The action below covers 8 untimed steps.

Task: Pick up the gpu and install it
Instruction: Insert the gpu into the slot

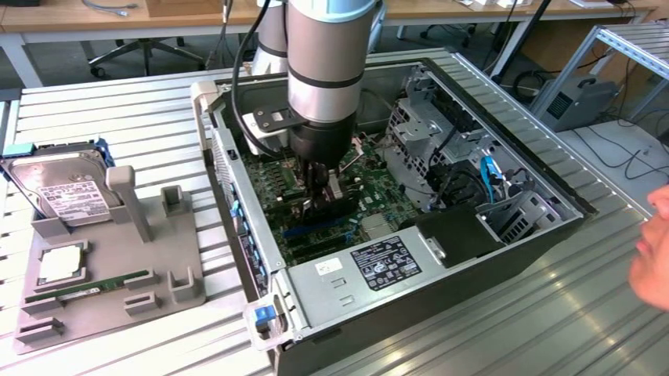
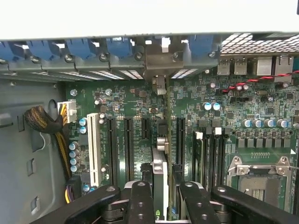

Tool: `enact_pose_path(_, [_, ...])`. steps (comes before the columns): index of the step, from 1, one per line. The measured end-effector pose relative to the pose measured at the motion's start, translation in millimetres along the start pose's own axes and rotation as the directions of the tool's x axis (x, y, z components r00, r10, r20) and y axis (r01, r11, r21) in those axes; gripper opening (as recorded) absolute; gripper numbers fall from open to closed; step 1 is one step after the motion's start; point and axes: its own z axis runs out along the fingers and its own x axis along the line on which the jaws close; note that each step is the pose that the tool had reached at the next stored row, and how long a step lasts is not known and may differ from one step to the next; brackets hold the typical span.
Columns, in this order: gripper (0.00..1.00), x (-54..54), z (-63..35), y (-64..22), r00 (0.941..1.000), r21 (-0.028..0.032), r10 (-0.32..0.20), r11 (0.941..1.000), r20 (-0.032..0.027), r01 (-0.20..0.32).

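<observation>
Hand [image 2: 161, 196] nearest our lens, fingers [image 2: 140, 200] pinching gpu [image 2: 159, 179] edge-on, low inside computer case [image 1: 502, 235], above motherboard [image 2: 210, 121] slots. We judge install step underway: card wants alignment with slot and rear bracket opening, then straight push.

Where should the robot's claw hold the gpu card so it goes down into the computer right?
By its top edge, from above. The gpu stands on edge over the motherboard slots, so only that thin upper edge is free. The gripper pinches it there, a finger on each flat side.
</observation>
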Motion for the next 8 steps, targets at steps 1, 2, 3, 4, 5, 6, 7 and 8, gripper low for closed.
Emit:
enact_pose_path(1, [0.27,0.0,0.1,0.0,1.0,0.0,0.0,1.0,-0.0002,0.0])
enact_pose_path(2, [0.27,0.0,0.2,0.0,1.0,0.0001,0.0,1.0,-0.0005,0.0])
enact_pose_path(3, [0.27,-0.1,0.4,0.0,1.0,0.0002,0.0,1.0,-0.0023,0.0])
enact_pose_path(4, [0.27,-0.1,0.4,0.0,1.0,0.0003,0.0,1.0,-0.0047,0.0])
enact_pose_path(5, [0.27,0.0,0.4,0.1,1.0,0.0002,0.0,1.0,-0.0058,0.0])
enact_pose_path(6, [0.27,0.0,0.3,0.0,1.0,0.0001,0.0,1.0,-0.0064,0.0])
enact_pose_path(7, [0.27,-0.1,0.4,0.0,1.0,0.0001,0.0,1.0,-0.0069,0.0])
enact_pose_path(8, [0.27,-0.1,0.6,0.0,1.0,0.0,0.0,1.0,-0.0076,0.0])
